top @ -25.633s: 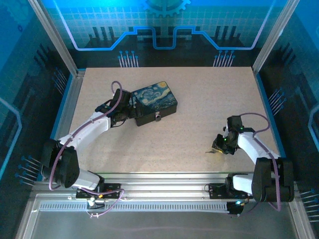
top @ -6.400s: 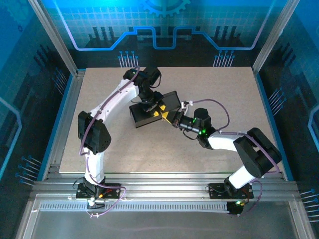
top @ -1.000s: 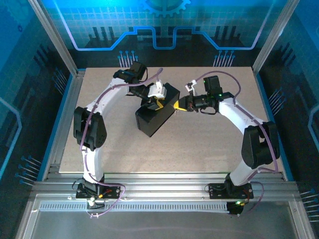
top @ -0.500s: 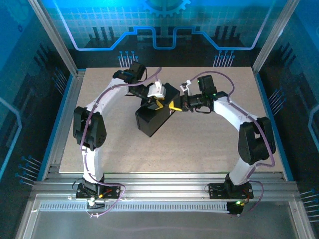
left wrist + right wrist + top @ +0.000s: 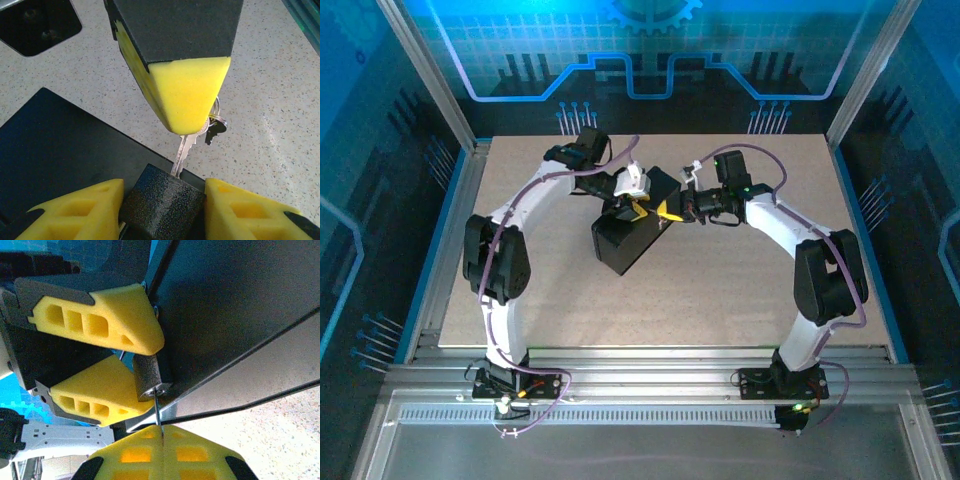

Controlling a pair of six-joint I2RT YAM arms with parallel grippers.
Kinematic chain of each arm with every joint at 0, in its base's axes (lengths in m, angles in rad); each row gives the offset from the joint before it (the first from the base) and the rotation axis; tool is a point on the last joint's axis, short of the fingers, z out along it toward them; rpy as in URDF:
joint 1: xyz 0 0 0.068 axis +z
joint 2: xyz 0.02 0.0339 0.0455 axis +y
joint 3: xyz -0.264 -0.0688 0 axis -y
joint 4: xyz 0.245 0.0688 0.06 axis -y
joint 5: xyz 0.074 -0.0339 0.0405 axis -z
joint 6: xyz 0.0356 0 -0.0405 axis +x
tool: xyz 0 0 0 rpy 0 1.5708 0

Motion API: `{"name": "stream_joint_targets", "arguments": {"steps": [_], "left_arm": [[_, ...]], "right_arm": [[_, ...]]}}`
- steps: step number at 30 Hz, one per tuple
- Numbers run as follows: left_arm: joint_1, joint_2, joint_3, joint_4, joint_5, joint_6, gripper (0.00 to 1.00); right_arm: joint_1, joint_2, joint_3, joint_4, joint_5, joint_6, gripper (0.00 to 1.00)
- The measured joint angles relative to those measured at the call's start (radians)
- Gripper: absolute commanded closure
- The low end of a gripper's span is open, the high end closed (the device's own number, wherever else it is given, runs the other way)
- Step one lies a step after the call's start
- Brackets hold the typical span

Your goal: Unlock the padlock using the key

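The black padlock (image 5: 161, 206) hangs at the edge of a dark box (image 5: 620, 245) that is tipped up on the table. My left gripper (image 5: 164, 192) is shut on the padlock's body, one yellow finger on each side. The left gripper's fingers (image 5: 100, 320) also flank the padlock (image 5: 149, 374) in the right wrist view. My right gripper (image 5: 162, 435) is shut on the silver key (image 5: 158, 412), pads pressed together over its head. The key (image 5: 182, 152) points at the padlock and its tip meets the keyhole end. A ring with a second dark key (image 5: 215, 127) dangles behind the right gripper (image 5: 192, 100).
Both arms arch over the middle of the back half of the speckled table (image 5: 740, 290) and meet at the box. Metal frame rails (image 5: 455, 230) run along the table's sides. The box's dark lid (image 5: 230, 310) fills the space beside the padlock.
My right gripper has moved left with the key, from the right side of the table to the padlock. The left arm and the box have moved too.
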Motion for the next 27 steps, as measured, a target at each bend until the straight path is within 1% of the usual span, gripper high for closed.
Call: {"name": "stream_joint_targets", "arguments": {"steps": [8,12,16,27], "left_arm": [[0.004,-0.018,-0.034,0.039,0.0,-0.009,0.59],[0.008,-0.028,-0.054,0.063,0.0,-0.027,0.59],[0.01,-0.044,-0.083,0.099,-0.001,-0.047,0.59],[0.02,-0.065,-0.126,0.153,0.002,-0.078,0.59]], "right_arm": [[0.005,0.003,-0.008,0.042,0.0,0.056,1.0],[0.007,0.004,-0.034,0.101,0.0,0.118,1.0],[0.012,0.001,-0.079,0.187,0.001,0.199,1.0],[0.045,-0.034,-0.196,0.419,0.056,0.4,1.0]]}}
